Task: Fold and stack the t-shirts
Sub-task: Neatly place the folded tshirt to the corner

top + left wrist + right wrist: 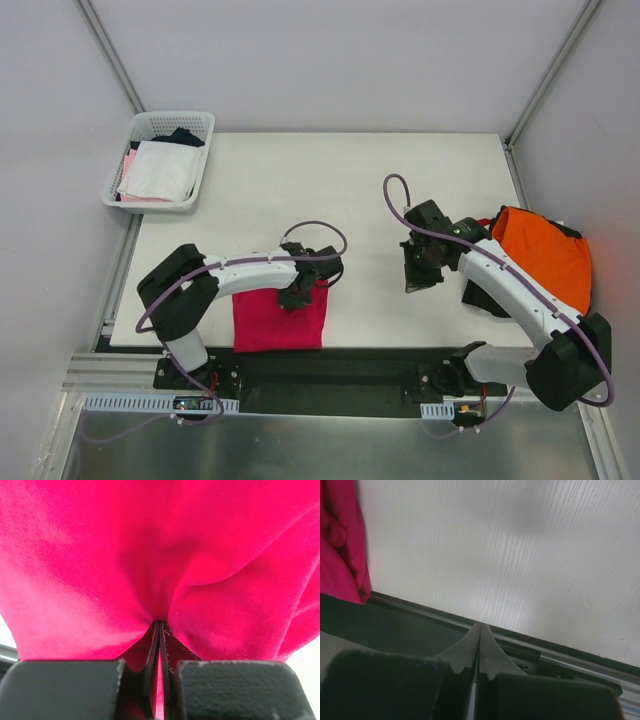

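Left jaws are clenched on a pinched fold of the crimson t-shirt [160, 555], which lies flat at the near edge of the bench [350, 190] (the pinch is near its middle). Right jaws are pressed together on nothing, over bare bench right of that shirt. Farther right of it, the orange t-shirt [545, 255] lies on a black t-shirt [483, 298]. A white basket [160, 160] sits beyond it, far left.

A folded t-shirt [270, 325] lies at the table's [320, 180] near edge, left of centre, with the left gripper [298, 293] on its middle. The right gripper [415, 275] is right of centre. At the right edge lie 2 more, top t-shirt [540, 255] over bottom t-shirt [478, 298]. A basket [118, 180] holding garments [160, 170] sits at the far left corner.
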Robot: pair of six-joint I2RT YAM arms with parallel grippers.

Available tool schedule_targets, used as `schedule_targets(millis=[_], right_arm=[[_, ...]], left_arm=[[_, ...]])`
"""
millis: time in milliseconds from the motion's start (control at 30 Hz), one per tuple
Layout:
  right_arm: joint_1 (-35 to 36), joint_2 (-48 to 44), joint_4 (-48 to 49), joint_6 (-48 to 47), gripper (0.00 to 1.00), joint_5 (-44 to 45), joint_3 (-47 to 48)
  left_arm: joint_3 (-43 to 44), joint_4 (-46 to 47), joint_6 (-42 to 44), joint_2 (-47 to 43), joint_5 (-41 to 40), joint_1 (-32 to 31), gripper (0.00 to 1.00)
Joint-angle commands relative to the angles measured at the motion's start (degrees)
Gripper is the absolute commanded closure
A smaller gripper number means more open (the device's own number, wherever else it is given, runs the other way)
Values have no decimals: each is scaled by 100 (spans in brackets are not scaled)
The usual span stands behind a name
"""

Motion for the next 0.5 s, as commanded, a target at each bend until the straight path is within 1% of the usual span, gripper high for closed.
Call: schedule_targets(millis=[0, 233, 467], right_arm=[[22, -52, -86, -62, 99, 88, 57], [31, -51, -6, -53, 99, 44, 4], [22, -104, 20, -71, 99, 18, -58]], left_arm=[[-623, 407, -171, -209, 402, 149, 100], [-1474, 425, -198, -754, 666, 465, 100], [-2056, 407, -207, -1326, 886, 711, 100]])
